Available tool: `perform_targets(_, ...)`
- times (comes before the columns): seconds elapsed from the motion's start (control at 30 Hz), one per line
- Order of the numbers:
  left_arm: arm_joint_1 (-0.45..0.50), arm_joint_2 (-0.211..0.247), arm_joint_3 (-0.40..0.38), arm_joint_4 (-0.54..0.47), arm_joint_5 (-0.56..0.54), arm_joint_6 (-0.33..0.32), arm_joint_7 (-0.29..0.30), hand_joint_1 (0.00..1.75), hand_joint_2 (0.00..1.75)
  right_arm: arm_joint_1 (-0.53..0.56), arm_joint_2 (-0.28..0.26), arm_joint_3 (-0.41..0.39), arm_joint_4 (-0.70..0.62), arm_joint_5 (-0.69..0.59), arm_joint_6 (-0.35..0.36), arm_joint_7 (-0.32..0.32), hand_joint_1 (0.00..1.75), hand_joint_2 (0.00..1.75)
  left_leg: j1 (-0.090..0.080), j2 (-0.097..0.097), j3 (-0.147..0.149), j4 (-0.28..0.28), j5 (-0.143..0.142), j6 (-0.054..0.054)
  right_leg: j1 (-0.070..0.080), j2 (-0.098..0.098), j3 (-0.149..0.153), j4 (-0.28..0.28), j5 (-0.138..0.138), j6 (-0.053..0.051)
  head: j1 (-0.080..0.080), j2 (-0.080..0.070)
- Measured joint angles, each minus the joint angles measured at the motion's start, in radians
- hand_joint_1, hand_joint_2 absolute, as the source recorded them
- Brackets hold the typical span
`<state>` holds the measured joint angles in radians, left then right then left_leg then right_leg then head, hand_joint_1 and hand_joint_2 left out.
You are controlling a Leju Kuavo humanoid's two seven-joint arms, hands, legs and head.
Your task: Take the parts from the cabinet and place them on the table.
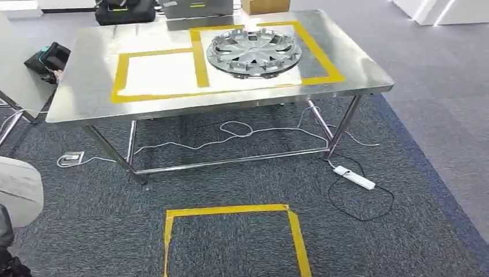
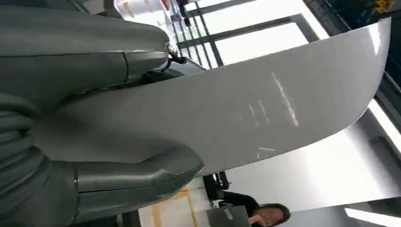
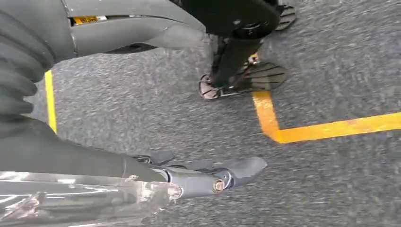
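A large, smooth, light grey panel (image 2: 265, 109) crosses the left wrist view, and my left hand (image 2: 94, 118) grips it with the thumb (image 2: 142, 182) on one side and the fingers on the other. A rounded light grey edge, likely of this panel (image 1: 20, 190), shows at the lower left of the head view. Ahead stands the steel table (image 1: 86, 63) with two yellow-taped rectangles. A silver wheel cover (image 1: 254, 52) lies in the right rectangle; the left rectangle (image 1: 158, 72) is bare. My right hand (image 3: 156, 104) hangs over the carpet, fingers (image 3: 222, 175) apart, holding nothing.
A yellow tape square (image 1: 230, 239) marks the carpet in front of the table. White cables and a power strip (image 1: 354, 178) lie on the floor under and right of the table. Black bags (image 1: 49, 57) sit at the table's far left, and a person (image 2: 265, 215) is nearby.
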<state>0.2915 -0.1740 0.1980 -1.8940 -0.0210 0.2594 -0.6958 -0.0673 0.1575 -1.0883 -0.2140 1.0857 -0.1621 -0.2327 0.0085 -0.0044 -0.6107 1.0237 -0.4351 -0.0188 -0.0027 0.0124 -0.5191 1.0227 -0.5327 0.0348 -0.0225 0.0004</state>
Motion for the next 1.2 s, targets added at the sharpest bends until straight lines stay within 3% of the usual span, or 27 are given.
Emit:
perform_targets(0.07, 0.002, 0.0, 0.001, 0.0, 0.0, 0.0, 0.001, 1.75, 1.75, 0.001, 0.0, 0.0, 0.0, 0.0, 0.0, -0.001, 0.0, 1.75, 0.0, -0.002, -0.001, -0.006, -0.005, 0.013, 0.0, -0.002, 0.021, -0.005, 0.007, 0.012, 0.005, 0.0)
perform_targets(0.13, 0.003, 0.0, 0.002, 0.0, 0.0, 0.0, 0.001, 1.75, 1.75, 0.001, 0.0, 0.0, 0.0, 0.001, 0.0, -0.003, 0.0, 1.75, 0.005, -0.005, 0.023, -0.009, -0.013, 0.028, -0.001, -0.004, 0.023, 0.012, -0.007, 0.021, 0.007, 0.0)
perform_targets(0.17, 0.001, 0.0, 0.002, 0.0, 0.0, 0.0, 0.001, 1.75, 1.75, -0.002, 0.0, 0.0, 0.0, 0.002, 0.0, -0.007, 0.0, 1.75, 0.005, -0.004, 0.031, -0.009, -0.018, 0.034, -0.001, -0.005, -0.004, 0.067, -0.016, 0.023, 0.012, 0.0)
perform_targets(0.2, 0.0, 0.0, 0.003, 0.0, -0.001, 0.0, 0.001, 1.75, 1.75, -0.005, 0.0, 0.0, 0.0, 0.002, 0.001, -0.008, 0.0, 1.75, 0.005, -0.004, 0.035, -0.009, -0.023, 0.038, -0.002, -0.006, -0.054, 0.146, -0.034, 0.024, 0.014, 0.0)
perform_targets(0.27, 0.0, 0.0, 0.004, 0.0, -0.001, 0.0, 0.001, 1.75, 1.75, -0.002, 0.0, 0.0, 0.0, 0.002, 0.002, -0.01, 0.0, 1.75, 0.002, -0.006, 0.047, -0.009, -0.037, 0.042, -0.002, -0.006, -0.16, 0.294, -0.1, 0.026, 0.015, 0.0)
perform_targets(0.3, 0.002, 0.0, 0.004, 0.0, -0.001, 0.0, 0.001, 1.75, 1.75, 0.001, 0.0, 0.0, 0.0, 0.003, 0.002, -0.01, 0.0, 1.75, 0.001, -0.008, 0.055, -0.009, -0.045, 0.042, -0.002, -0.005, -0.187, 0.312, -0.109, 0.024, 0.016, 0.0)
perform_targets(0.33, 0.002, 0.0, 0.005, 0.0, -0.001, 0.0, 0.001, 1.75, 1.75, 0.003, 0.0, -0.001, 0.0, 0.003, 0.002, -0.01, 0.0, 1.75, 0.0, -0.01, 0.067, -0.009, -0.053, 0.042, -0.001, -0.005, -0.194, 0.289, -0.09, 0.022, 0.015, 0.0)
perform_targets(0.37, 0.002, 0.0, 0.005, 0.0, -0.001, 0.0, 0.001, 1.75, 1.75, 0.003, 0.0, 0.0, 0.0, 0.003, 0.002, -0.01, 0.0, 1.75, 0.0, -0.01, 0.082, -0.009, -0.062, 0.04, 0.0, -0.005, -0.182, 0.234, -0.05, 0.019, 0.016, 0.0)
perform_targets(0.43, 0.001, 0.0, 0.006, 0.0, -0.002, 0.0, 0.001, 1.75, 1.75, 0.002, 0.0, 0.0, 0.0, 0.005, 0.002, -0.01, 0.0, 1.75, 0.001, -0.01, 0.111, -0.009, -0.084, 0.034, 0.002, -0.005, -0.133, 0.07, 0.076, 0.009, 0.016, 0.0)
perform_targets(0.47, 0.0, 0.0, 0.006, 0.0, -0.003, 0.0, 0.001, 1.75, 1.75, 0.004, 0.0, 0.0, 0.0, 0.005, 0.002, -0.01, 0.0, 1.75, -0.003, -0.01, 0.123, -0.007, -0.095, 0.027, 0.005, -0.007, -0.13, 0.037, 0.11, 0.007, 0.014, 0.0)
perform_targets(0.5, 0.001, 0.0, 0.007, 0.0, -0.003, 0.0, 0.001, 1.75, 1.75, 0.001, 0.0, 0.0, 0.001, 0.006, 0.003, -0.008, 0.0, 1.75, -0.003, -0.011, 0.12, -0.012, -0.1, 0.022, 0.006, -0.007, -0.127, 0.035, 0.07, 0.003, 0.015, 0.0)
perform_targets(0.53, 0.001, 0.0, 0.008, 0.0, -0.003, 0.001, 0.001, 1.75, 1.75, -0.001, 0.001, 0.0, 0.001, 0.007, 0.003, -0.008, 0.0, 1.75, -0.002, -0.011, 0.123, -0.02, -0.105, 0.014, 0.009, -0.006, -0.113, 0.032, 0.087, -0.004, 0.013, 0.0)
perform_targets(0.57, 0.004, 0.0, 0.008, 0.0, -0.004, 0.002, 0.001, 1.75, 1.75, 0.001, 0.001, -0.001, 0.001, 0.008, 0.002, -0.008, 0.0, 1.75, -0.002, -0.011, 0.13, -0.01, -0.094, 0.008, 0.009, -0.006, -0.115, 0.026, 0.091, -0.011, 0.014, 0.0)
perform_targets(0.6, 0.006, -0.001, 0.008, 0.0, -0.007, 0.002, 0.001, 1.75, 1.75, 0.002, 0.001, -0.001, 0.001, 0.008, 0.002, -0.009, 0.0, 1.75, -0.002, -0.011, 0.137, -0.009, -0.093, 0.005, 0.007, -0.003, -0.098, 0.024, 0.092, -0.016, 0.014, 0.0)
perform_targets(0.67, 0.004, 0.002, 0.008, -0.001, -0.012, -0.002, 0.001, 1.75, 1.75, -0.001, 0.003, -0.001, 0.001, 0.005, 0.003, -0.013, 0.0, 1.75, -0.001, -0.008, 0.112, 0.058, -0.098, -0.004, 0.002, -0.005, -0.076, 0.015, 0.084, -0.028, 0.008, 0.0)
perform_targets(0.77, 0.005, 0.003, 0.01, -0.001, -0.015, -0.004, 0.001, 1.75, 1.75, -0.004, 0.005, -0.001, 0.001, 0.003, 0.005, -0.014, 0.0, 1.75, 0.0, -0.008, -0.023, 0.251, -0.195, -0.017, 0.002, -0.004, -0.061, 0.012, 0.068, -0.036, 0.006, 0.0)
perform_targets(0.8, 0.006, 0.003, 0.01, -0.001, -0.015, -0.005, 0.001, 1.75, 1.75, -0.002, 0.005, -0.001, 0.001, 0.003, 0.005, -0.013, 0.0, 1.75, 0.0, -0.008, -0.054, 0.279, -0.212, -0.018, 0.002, -0.003, -0.055, 0.012, 0.061, -0.036, 0.005, 0.0)
perform_targets(0.83, 0.006, 0.003, 0.011, -0.001, -0.015, -0.005, 0.001, 1.75, 1.75, 0.0, 0.006, -0.001, 0.001, 0.003, 0.005, -0.013, 0.0, 1.75, 0.0, -0.008, -0.068, 0.27, -0.197, -0.018, 0.002, -0.003, -0.045, 0.012, 0.053, -0.035, 0.005, 0.0)
perform_targets(0.87, 0.006, 0.003, 0.011, -0.001, -0.015, -0.005, 0.001, 1.75, 1.75, 0.001, 0.006, -0.002, 0.001, 0.003, 0.005, -0.013, 0.0, 1.75, 0.0, -0.008, -0.061, 0.224, -0.15, -0.017, 0.002, -0.002, -0.032, 0.012, 0.045, -0.034, 0.005, 0.0)
perform_targets(0.93, 0.006, 0.003, 0.011, -0.001, -0.015, -0.005, 0.001, 1.75, 1.75, -0.001, 0.009, -0.002, 0.001, 0.003, 0.005, -0.013, 0.0, 1.75, 0.0, -0.006, -0.015, 0.07, -0.025, -0.01, 0.001, -0.002, -0.007, 0.011, 0.027, -0.029, 0.005, 0.0)
perform_targets(0.97, 0.006, 0.003, 0.011, -0.001, -0.017, -0.005, 0.001, 1.75, 1.75, 0.0, 0.009, -0.002, 0.001, 0.003, 0.005, -0.012, 0.0, 1.75, -0.001, -0.002, -0.001, 0.01, 0.017, -0.005, 0.003, -0.001, -0.007, 0.009, 0.021, -0.025, 0.005, 0.0)
perform_targets(1.0, 0.005, 0.003, 0.012, 0.0, -0.018, -0.005, 0.002, 1.75, 1.75, -0.002, 0.009, -0.002, 0.001, 0.003, 0.005, -0.011, 0.0, 1.75, -0.004, 0.001, 0.003, -0.003, -0.027, -0.001, 0.008, 0.001, -0.008, 0.007, 0.011, -0.017, 0.003, 0.0)
perform_targets(1.03, 0.006, 0.003, 0.012, -0.001, -0.018, -0.005, 0.003, 1.75, 1.75, -0.004, 0.009, -0.002, 0.001, 0.004, 0.005, -0.01, 0.0, 1.75, -0.004, 0.001, 0.007, -0.007, -0.021, 0.002, 0.009, 0.0, -0.003, -0.004, 0.005, -0.01, 0.005, 0.0)
perform_targets(1.07, 0.008, 0.003, 0.013, -0.001, -0.018, -0.005, 0.003, 1.75, 1.75, -0.002, 0.009, -0.002, 0.001, 0.005, 0.005, -0.008, 0.0, 1.75, -0.001, -0.003, 0.006, -0.016, -0.01, 0.008, 0.01, -0.001, 0.017, 0.01, 0.017, -0.003, 0.005, 0.0)
perform_targets(1.13, 0.012, 0.003, 0.015, -0.001, -0.018, -0.004, 0.003, 1.75, 1.75, -0.002, 0.009, -0.002, 0.001, 0.005, 0.005, -0.005, 0.0, 1.75, 0.004, -0.006, 0.028, -0.019, -0.003, 0.022, 0.009, -0.003, 0.021, 0.004, 0.004, 0.007, 0.004, 0.0)
perform_targets(1.17, 0.013, 0.003, 0.016, -0.002, -0.019, -0.003, 0.003, 1.75, 1.75, -0.003, 0.009, -0.002, 0.001, 0.006, 0.005, -0.005, 0.0, 1.75, 0.004, -0.004, 0.039, -0.02, -0.009, 0.028, 0.008, -0.005, 0.013, 0.035, -0.004, 0.011, 0.009, 0.0)
perform_targets(1.2, 0.014, 0.003, 0.017, -0.002, -0.022, -0.002, 0.003, 1.75, 1.75, -0.005, 0.01, -0.002, 0.001, 0.006, 0.006, -0.004, 0.0, 1.75, 0.004, -0.004, 0.043, -0.02, -0.014, 0.033, 0.008, -0.005, -0.022, 0.097, -0.018, 0.015, 0.014, 0.0)
